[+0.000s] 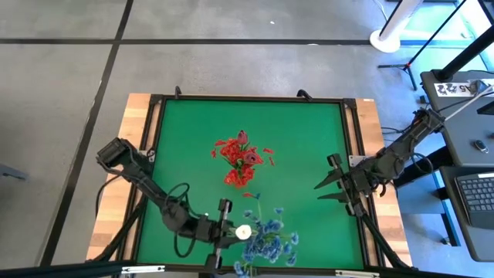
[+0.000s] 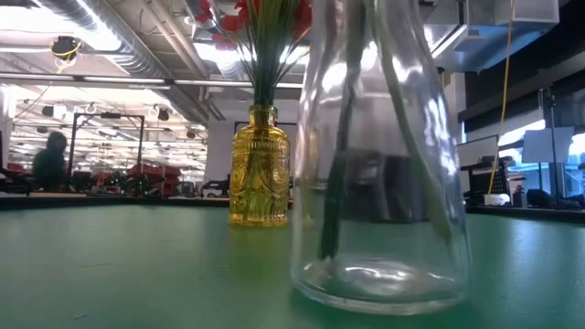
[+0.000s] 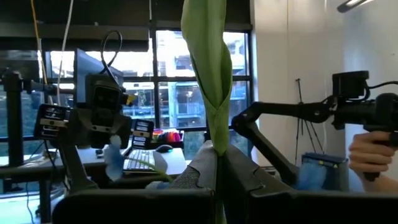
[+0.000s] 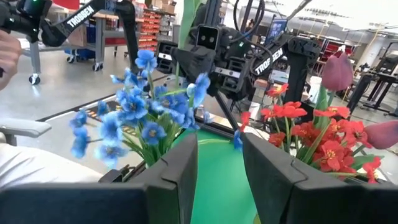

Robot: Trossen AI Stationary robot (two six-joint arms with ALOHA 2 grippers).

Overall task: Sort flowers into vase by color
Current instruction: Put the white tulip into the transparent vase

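Red sprays (image 1: pixel 241 158) stand in a yellow glass vase (image 2: pixel 260 169) at the table's middle, with a dark pink bud (image 1: pixel 242 137) among them. Blue sprays (image 1: pixel 268 241) stand in a clear glass vase (image 2: pixel 379 155) near the front edge. My left gripper (image 1: pixel 230 229) is just left of the blue sprays, shut on a white-budded flower (image 1: pixel 243 230). My right gripper (image 1: pixel 320 185) hangs open at the right side of the table, with nothing between its fingers (image 4: pixel 180 168). It faces both bunches. My left gripper pinches the white flower's green stem, with a leaf wrapped around it (image 3: pixel 217 158), between its two fingers. The fingers come from the table's left and lie across the stem. The leaf (image 3: pixel 208 74) rises beyond the fingers, and the bud sits just past the fingertips beside the blue sprays.
A black frame (image 1: pixel 139 154) borders the green mat (image 1: pixel 309 131). A desk with a keyboard (image 1: pixel 478 193) stands to the right of the table. A person's hand (image 3: pixel 370 152) holds a device beyond the table. A second pink bud (image 4: pixel 339 71) rises above the red sprays.
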